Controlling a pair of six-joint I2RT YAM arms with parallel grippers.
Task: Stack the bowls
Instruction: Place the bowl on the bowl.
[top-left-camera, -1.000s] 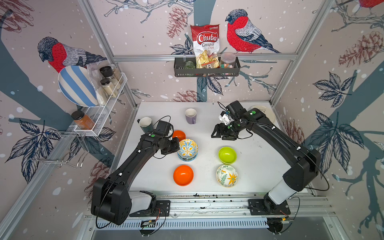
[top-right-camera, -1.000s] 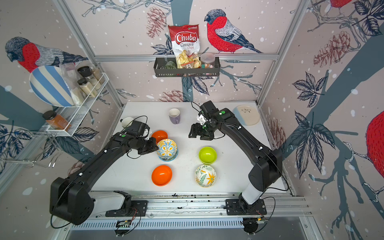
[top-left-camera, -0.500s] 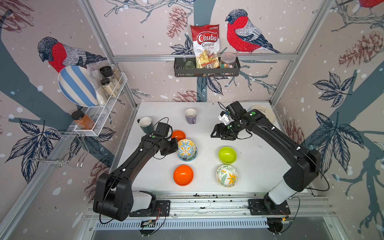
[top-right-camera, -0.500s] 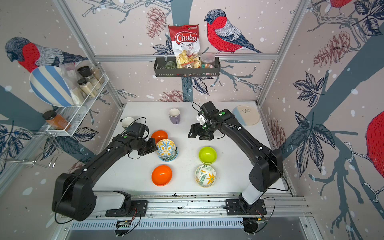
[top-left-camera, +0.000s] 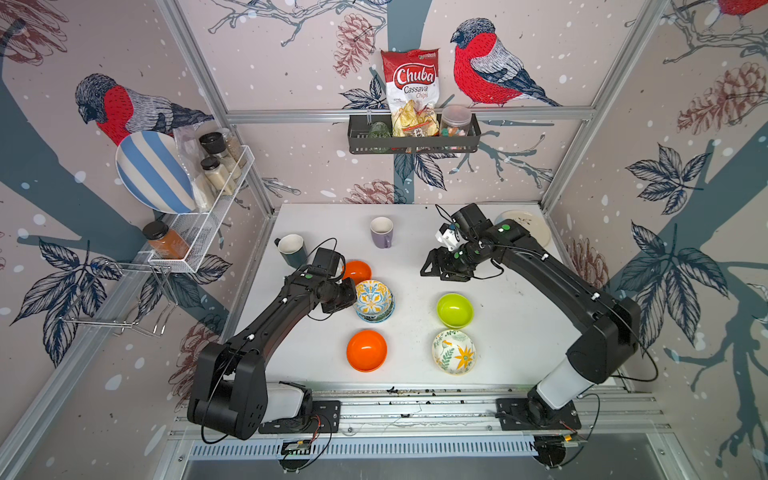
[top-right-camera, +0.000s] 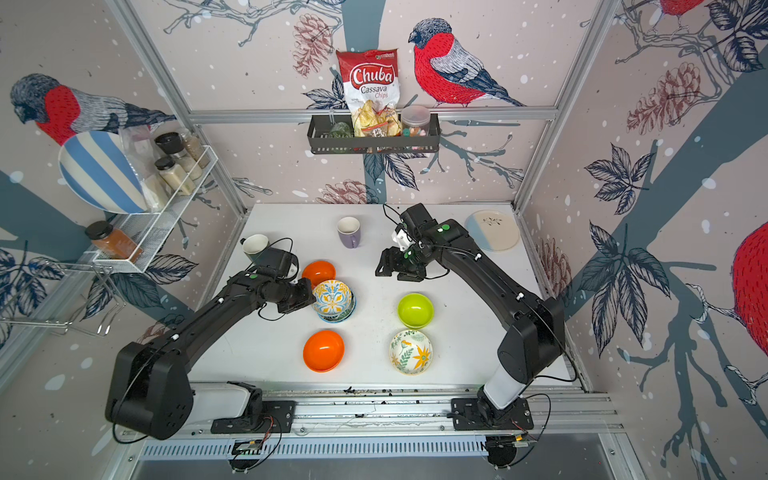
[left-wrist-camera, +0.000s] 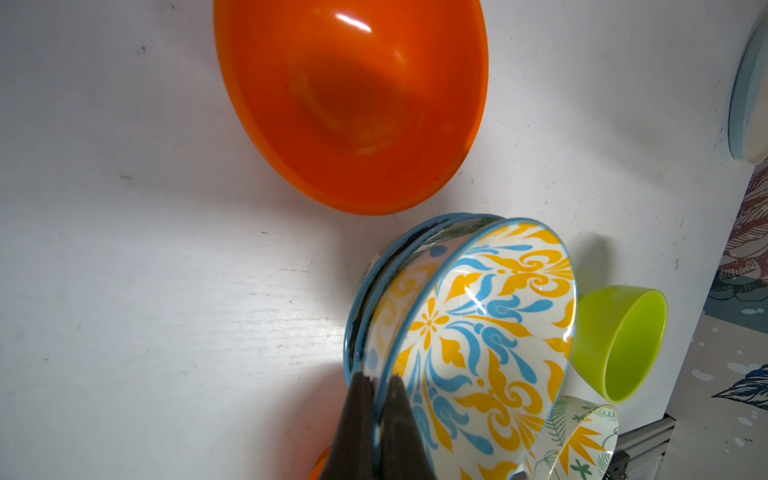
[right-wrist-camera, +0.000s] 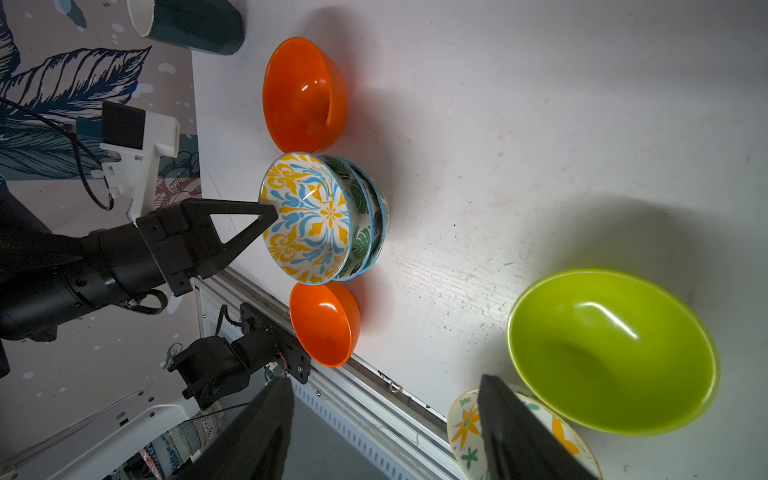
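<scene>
A floral yellow-blue bowl (top-left-camera: 372, 297) sits tilted on top of a stack with a green-leaf bowl (right-wrist-camera: 361, 216) under it, left of the table's centre. My left gripper (left-wrist-camera: 378, 380) is shut on the floral bowl's (left-wrist-camera: 478, 332) near rim, one finger inside and one outside. One orange bowl (top-left-camera: 358, 270) stands just behind the stack, a second orange bowl (top-left-camera: 366, 350) in front. The lime green bowl (top-left-camera: 454, 309) and a white leaf-and-flower bowl (top-left-camera: 454, 351) stand to the right. My right gripper (top-left-camera: 432, 266) hovers open behind the lime bowl with nothing between its fingers.
A purple mug (top-left-camera: 381, 232) stands at the back middle and a dark mug (top-left-camera: 293, 248) at the back left, close to my left wrist. A flat blue-and-cream plate (top-right-camera: 492, 230) lies in the back right corner. Shelves with jars hang on the walls.
My left arm has shifted slightly with the floral bowl still gripped on the stack. The right gripper has stayed in place, open.
</scene>
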